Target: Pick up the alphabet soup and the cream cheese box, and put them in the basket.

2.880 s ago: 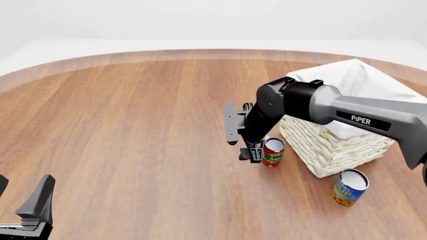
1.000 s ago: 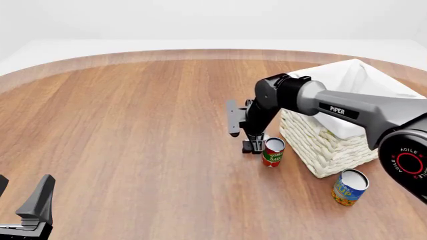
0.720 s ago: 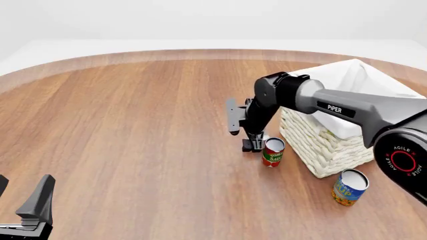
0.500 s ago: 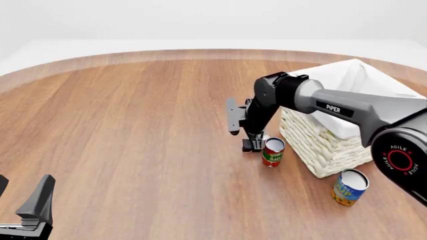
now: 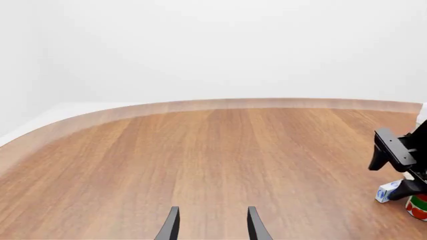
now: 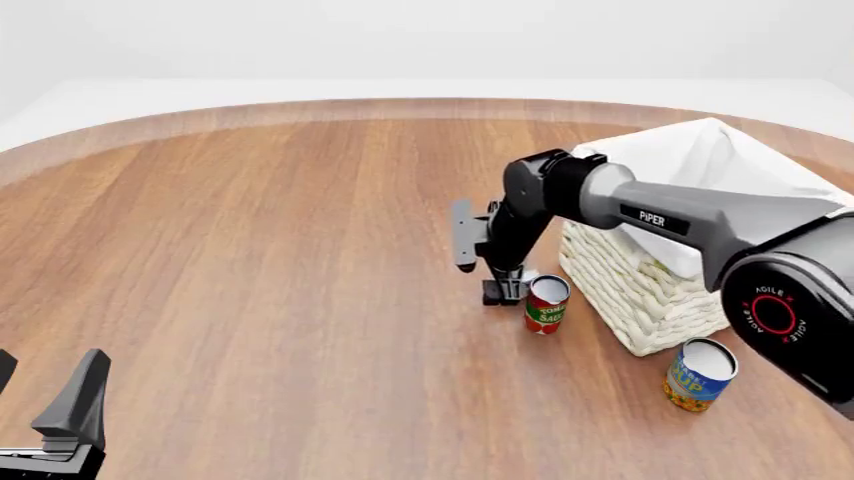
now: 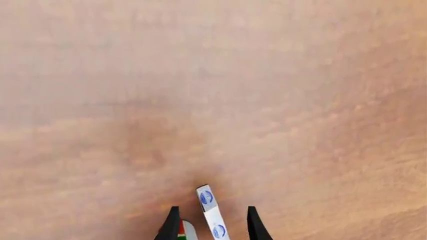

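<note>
**Assessing grip on the cream cheese box: claw astride, not yet clamped**

Starting nearest: left gripper point(image 5: 211, 229) parked low at the table's near edge, fingers spread wide, holding nothing.

Next out, alphabet soup point(image 6: 698, 374): upright on the table point(image 6: 267, 250), just off the basket's near corner, untouched. Judged rigid and smooth-sided, somewhat heavy; best taken across the label at mid-height.

Further in, red-and-green can point(image 6: 545, 303) upright, just beside the right gripper point(image 6: 505, 292).

Cream cheese box point(image 7: 212, 215): on the table between the spread fingers, gaps visible either side. Stands on a thin edge, long axis running along the finger gap, broad faces toward the pads. Judged light, thin card, liable to tip or crush; moderate squeeze on the broad faces advised.

Farthest, basket point(image 6: 654, 300), just beyond the can.
</note>
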`<state>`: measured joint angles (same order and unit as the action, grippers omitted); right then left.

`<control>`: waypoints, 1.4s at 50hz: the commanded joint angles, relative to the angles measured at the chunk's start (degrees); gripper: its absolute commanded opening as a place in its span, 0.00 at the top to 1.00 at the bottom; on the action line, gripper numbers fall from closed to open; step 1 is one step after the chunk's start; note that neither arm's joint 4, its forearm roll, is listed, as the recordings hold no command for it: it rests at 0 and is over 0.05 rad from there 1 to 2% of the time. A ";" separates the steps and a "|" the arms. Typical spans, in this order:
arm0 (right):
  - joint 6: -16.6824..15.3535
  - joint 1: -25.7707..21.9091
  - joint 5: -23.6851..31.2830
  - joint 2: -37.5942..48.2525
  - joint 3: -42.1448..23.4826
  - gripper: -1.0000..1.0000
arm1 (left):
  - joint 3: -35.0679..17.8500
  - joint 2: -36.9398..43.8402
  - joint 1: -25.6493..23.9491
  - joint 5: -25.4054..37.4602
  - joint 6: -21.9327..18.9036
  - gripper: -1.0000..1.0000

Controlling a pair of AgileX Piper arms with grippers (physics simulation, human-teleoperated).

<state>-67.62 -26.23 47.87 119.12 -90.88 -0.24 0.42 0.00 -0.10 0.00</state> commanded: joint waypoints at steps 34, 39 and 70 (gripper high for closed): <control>0.09 0.21 0.00 3.93 -2.31 0.00 | 0.00 0.00 0.00 0.00 0.00 0.00; -0.26 1.14 0.37 5.11 -3.50 0.00 | 0.00 0.00 0.00 0.00 0.00 0.00; 0.07 1.65 0.00 5.39 -4.49 1.00 | 0.00 0.00 0.00 0.00 0.00 0.00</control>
<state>-67.92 -24.79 48.20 124.48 -95.01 -0.24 0.42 0.00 -0.10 0.00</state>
